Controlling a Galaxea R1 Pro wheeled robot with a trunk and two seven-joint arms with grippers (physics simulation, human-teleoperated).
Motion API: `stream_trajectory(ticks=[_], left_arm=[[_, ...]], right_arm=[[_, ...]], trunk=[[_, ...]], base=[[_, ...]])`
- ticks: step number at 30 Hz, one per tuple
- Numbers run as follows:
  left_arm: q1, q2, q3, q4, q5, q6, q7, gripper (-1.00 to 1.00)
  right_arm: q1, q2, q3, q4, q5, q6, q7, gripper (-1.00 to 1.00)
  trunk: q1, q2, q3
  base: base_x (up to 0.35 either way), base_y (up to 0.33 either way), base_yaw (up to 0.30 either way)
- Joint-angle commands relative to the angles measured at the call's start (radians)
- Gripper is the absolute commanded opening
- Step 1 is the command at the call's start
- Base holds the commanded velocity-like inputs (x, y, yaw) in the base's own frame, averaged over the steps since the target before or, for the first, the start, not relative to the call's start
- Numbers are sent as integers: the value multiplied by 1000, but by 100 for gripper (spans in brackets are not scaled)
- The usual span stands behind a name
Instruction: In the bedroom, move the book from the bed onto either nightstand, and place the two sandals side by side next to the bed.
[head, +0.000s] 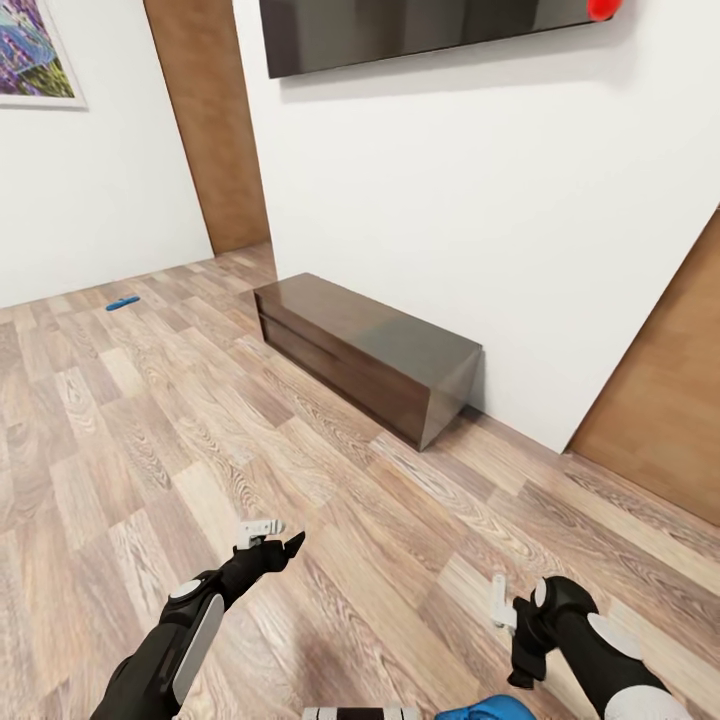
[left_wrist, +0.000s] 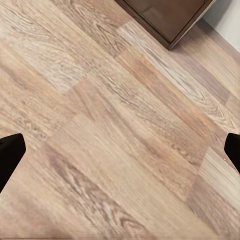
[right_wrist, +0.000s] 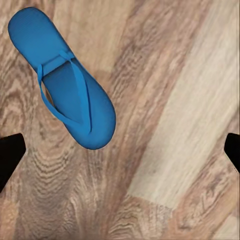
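Observation:
One bright blue sandal (head: 122, 302) lies far off on the wood floor near the left wall. The second sandal (head: 487, 708) shows at the head view's lower edge, close to my base; in the right wrist view this sandal (right_wrist: 62, 80) lies flat, strap up, off to one side of the fingers. My right gripper (head: 510, 625) (right_wrist: 120, 155) hangs open above the floor beside it, holding nothing. My left gripper (head: 275, 537) (left_wrist: 120, 150) is open too, over bare planks. The bed, the book and the nightstands are out of view.
A long low dark brown cabinet (head: 370, 350) (left_wrist: 170, 15) stands against the white wall under a wall-mounted dark screen (head: 430, 30). Brown doors (head: 205, 120) (head: 660, 400) flank that wall. A lavender picture (head: 35, 50) hangs at the upper left. Open plank floor (head: 150, 430) stretches left.

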Motion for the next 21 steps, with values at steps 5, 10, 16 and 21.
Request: stream_trajectory(ticks=[5, 10, 16, 21], left_arm=[[0, 0, 1, -1, 11, 8, 0, 100], [0, 0, 1, -1, 11, 8, 0, 100], [0, 0, 1, -1, 11, 8, 1, 100], [0, 1, 1, -1, 11, 8, 2, 100]], right_arm=[[0, 1, -4, -39, 2, 15, 3, 100], [0, 1, -4, -41, 2, 14, -2, 100], [1, -9, 9, -46, 11, -15, -5, 100], [1, -14, 13, -50, 115, -45, -24, 100]], trunk=[[2, -2, -20], [4, -3, -40], [7, -4, -63], [9, -5, -82]], base=[[0, 0, 0], [0, 0, 0], [0, 0, 0], [0, 0, 0]])
